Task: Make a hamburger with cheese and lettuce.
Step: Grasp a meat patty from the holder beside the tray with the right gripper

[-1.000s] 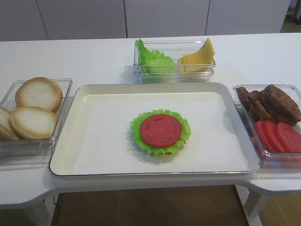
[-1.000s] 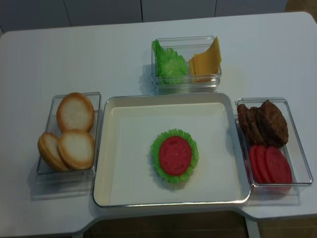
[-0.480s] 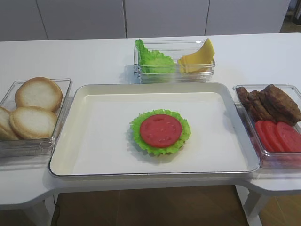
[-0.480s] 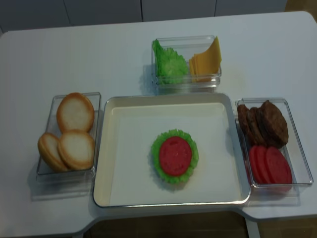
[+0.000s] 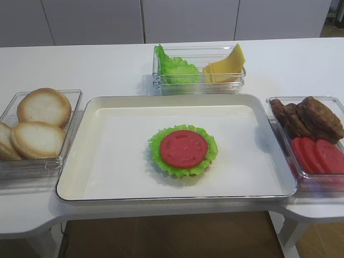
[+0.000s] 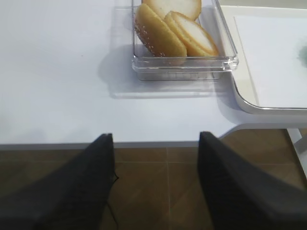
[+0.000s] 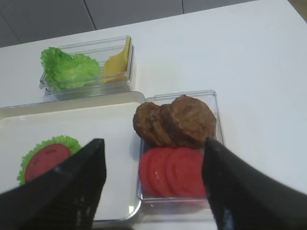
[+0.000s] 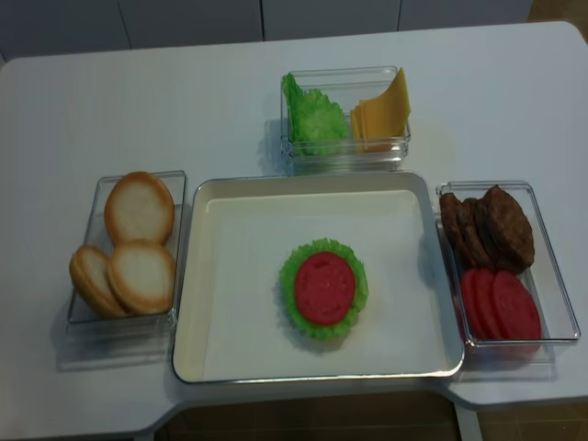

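— Where does the small round layered hamburger [image 5: 183, 151] sit?
— Near the middle of the shallow cream metal tray [image 5: 107, 161], a touch toward the front edge. A red tomato slice [image 5: 184, 148] lies on top, a frilly green leaf rim shows all round it, and a sliver of tan bun peeks out below.

— And the loose lettuce and cheese?
— Both share the clear plastic box [image 5: 199, 54] behind the tray: the bright green ruffled lettuce [image 5: 176, 70] in its left half, the thin pale-yellow cheese slices [image 5: 227, 65] leaning in its right half.

— What flanks the tray?
— On the left, a clear box of pale round buns [image 5: 38, 124]. On the right, a clear box with dark brown patties [image 5: 309, 117] at the back and red tomato slices [image 5: 318, 155] in front. Everything rests on the white bench [image 5: 97, 67].

— The tools?
— The right tool [image 7: 153, 184] hangs released in front of the patty box, its dark fingers [image 7: 72, 187] spread wide. The left tool [image 6: 156, 184] is also spread, out over the bench's front edge near the bun box, grasping nothing.
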Motion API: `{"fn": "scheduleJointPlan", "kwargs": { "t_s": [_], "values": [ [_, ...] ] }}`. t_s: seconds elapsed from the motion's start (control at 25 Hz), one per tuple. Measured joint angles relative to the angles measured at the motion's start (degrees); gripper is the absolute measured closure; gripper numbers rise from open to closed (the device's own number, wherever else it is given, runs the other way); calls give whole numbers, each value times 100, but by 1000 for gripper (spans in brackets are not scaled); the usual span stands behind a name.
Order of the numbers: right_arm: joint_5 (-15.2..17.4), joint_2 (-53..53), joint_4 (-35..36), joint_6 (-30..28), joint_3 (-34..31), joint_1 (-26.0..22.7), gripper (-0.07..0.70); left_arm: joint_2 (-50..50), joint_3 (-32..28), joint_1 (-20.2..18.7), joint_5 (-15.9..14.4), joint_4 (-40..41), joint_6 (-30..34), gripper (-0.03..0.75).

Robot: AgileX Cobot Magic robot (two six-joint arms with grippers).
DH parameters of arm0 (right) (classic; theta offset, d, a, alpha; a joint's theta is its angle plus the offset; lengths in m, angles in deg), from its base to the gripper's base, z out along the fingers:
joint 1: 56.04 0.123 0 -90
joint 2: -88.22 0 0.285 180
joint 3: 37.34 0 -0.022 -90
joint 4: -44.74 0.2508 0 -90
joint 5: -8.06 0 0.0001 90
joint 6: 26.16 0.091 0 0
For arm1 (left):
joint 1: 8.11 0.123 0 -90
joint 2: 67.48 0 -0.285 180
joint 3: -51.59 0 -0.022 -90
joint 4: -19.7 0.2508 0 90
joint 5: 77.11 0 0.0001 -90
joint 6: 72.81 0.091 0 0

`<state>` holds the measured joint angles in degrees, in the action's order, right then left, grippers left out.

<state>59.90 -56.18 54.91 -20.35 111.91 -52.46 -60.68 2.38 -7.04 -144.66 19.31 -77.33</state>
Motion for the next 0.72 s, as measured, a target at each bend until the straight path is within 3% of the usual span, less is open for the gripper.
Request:
{"fn": "scheduleJointPlan", "kwargs": {
  "t_s": [0.4,0.52,0.72],
  "values": [
    [295,2731,251,-354,1839,64,157,0,0,0,0,0,0,300],
    [500,3399,15,-335,2406,427,157,0,0,0,0,0,0,300],
    [1190,4554,-1164,286,3191,1322,157,0,0,0,0,0,0,300]
  ]
}}
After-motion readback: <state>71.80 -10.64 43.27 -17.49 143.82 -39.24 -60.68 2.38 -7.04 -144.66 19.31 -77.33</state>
